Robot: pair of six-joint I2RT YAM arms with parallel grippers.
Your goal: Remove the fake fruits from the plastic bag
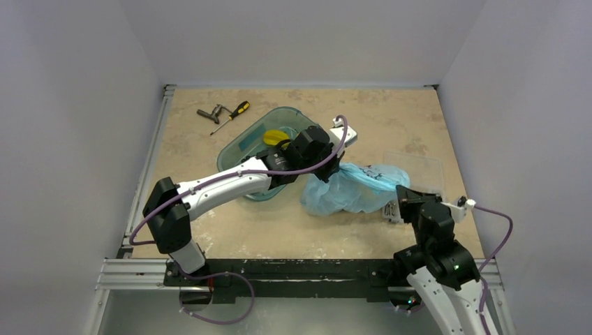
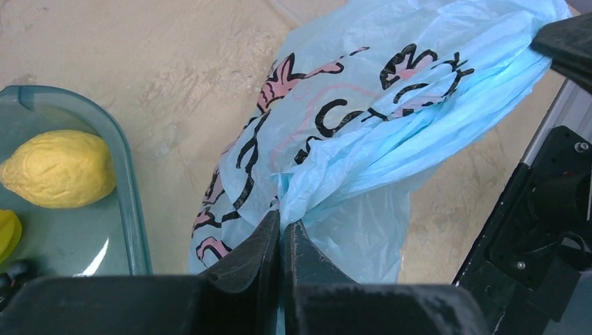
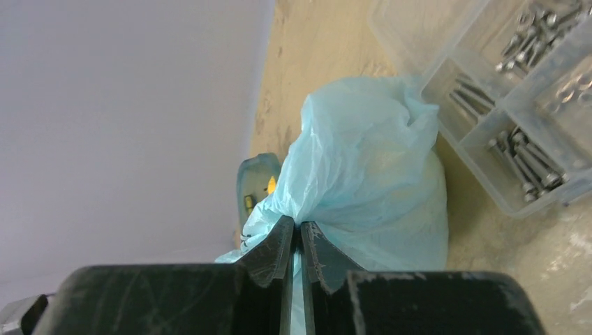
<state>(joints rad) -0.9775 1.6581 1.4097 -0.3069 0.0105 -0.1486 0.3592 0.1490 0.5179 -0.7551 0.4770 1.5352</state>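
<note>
Two grippers on the plastic bag (image 1: 352, 190), one at each end.

Left gripper (image 2: 281, 234): fingers pressed together, with a gathered fold of the blue film pinched between the tips. From that pinch a twisted band of plastic runs up and away to the right arm's black fingertip at the top corner of the left wrist view.

Right gripper (image 3: 297, 244): fingers closed on a bunch of film at the near end of the bag. Beyond the pinch the bag bulges, rounded. Contents cannot be made out through the plastic.

Bag position: on the table (image 1: 391, 115), between the teal tray (image 2: 136, 209) and the clear compartment box (image 3: 551, 66), just beside both. The pink-and-black print faces the left wrist camera.

Tray: a yellow rough-skinned fruit (image 2: 59, 169) lies inside, with a second yellow piece (image 2: 7, 234) cut off at the frame edge. The left arm reaches over the tray to the bag.

Clear box: bolts (image 3: 523, 157) lie in its compartments.

Far left of the table: a yellow-handled screwdriver (image 1: 232, 116) lies next to a small dark tool (image 1: 209, 113), well apart from the bag.
</note>
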